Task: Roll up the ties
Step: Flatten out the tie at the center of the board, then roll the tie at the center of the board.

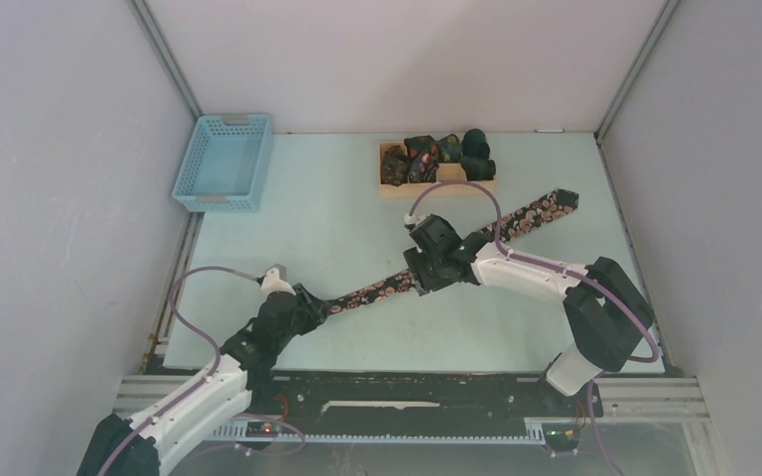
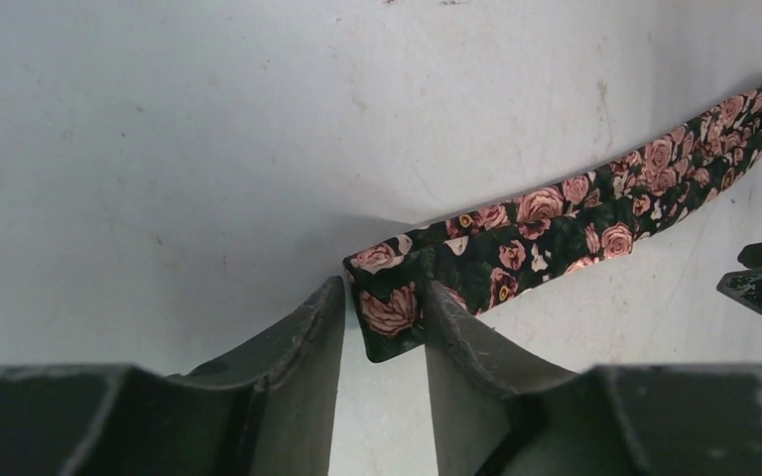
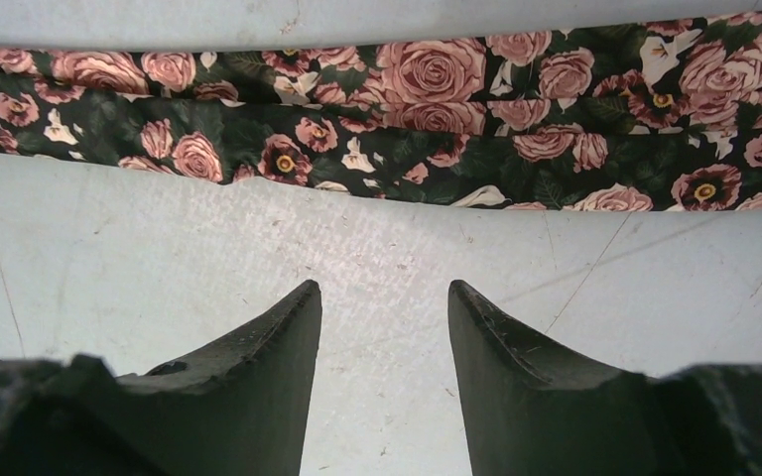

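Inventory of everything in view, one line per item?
long tie: one, dark with pink roses, laid out diagonally across the table
rolled ties: several, exact count unclear, dark multicoloured, in the tray
tray: one, wooden, far centre
basket: one, light blue, far left corner
table: one, pale blue-green
left gripper: one, black, fingers astride the long tie's narrow end; grip unclear
right gripper: one, black, open, just short of the long tie's middle
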Tool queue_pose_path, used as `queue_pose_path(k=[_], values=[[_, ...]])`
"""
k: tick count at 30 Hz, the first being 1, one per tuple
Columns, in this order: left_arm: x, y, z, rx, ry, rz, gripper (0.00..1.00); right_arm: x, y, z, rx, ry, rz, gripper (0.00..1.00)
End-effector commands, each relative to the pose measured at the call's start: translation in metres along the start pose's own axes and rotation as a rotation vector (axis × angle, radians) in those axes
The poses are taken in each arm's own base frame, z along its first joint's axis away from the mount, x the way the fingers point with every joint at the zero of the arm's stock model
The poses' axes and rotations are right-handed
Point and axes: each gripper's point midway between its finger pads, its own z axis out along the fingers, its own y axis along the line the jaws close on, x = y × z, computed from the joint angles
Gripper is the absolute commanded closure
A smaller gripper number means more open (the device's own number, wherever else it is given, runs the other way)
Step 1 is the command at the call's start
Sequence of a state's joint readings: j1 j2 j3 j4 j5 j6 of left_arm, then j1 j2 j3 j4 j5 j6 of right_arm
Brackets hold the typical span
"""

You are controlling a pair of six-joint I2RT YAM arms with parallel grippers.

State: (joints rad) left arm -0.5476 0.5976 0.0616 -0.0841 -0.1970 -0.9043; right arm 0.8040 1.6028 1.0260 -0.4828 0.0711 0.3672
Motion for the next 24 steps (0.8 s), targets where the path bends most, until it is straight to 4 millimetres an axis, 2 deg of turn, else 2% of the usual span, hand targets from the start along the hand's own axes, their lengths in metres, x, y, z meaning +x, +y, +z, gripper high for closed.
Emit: queue_pose_path(k=[1,4,7,11,14,20,24], values=[[0.001,-0.004,0.004,0.023,0.005,0.019,0.60,-0.013,0.007,-0.008,-0.031,-0.067,0.015,0.48],[0.004,-0.002,0.005,0.018,0.015,0.022,0.70,-0.013,0.009,-0.007,-0.048,-0.069,0.016,0.48],[0.005,-0.002,0.005,0.011,0.024,0.031,0.83,-0.014,0.013,-0.006,-0.065,-0.079,0.016,0.48],[-0.001,-0.011,0.004,0.027,0.022,0.025,0.99,-0.020,0.019,-0.008,-0.090,-0.102,0.012,0.49],[-0.004,-0.009,0.000,-0.001,0.018,-0.001,1.00,-0.024,0.028,-0.011,-0.123,-0.123,0.007,0.49],[-0.011,0.003,-0.011,-0.081,-0.008,-0.042,1.00,-0.025,0.065,-0.015,-0.253,-0.141,-0.034,0.50],[-0.016,0.005,-0.018,-0.095,-0.018,-0.042,1.00,-0.021,0.087,-0.012,-0.312,-0.133,-0.056,0.50]])
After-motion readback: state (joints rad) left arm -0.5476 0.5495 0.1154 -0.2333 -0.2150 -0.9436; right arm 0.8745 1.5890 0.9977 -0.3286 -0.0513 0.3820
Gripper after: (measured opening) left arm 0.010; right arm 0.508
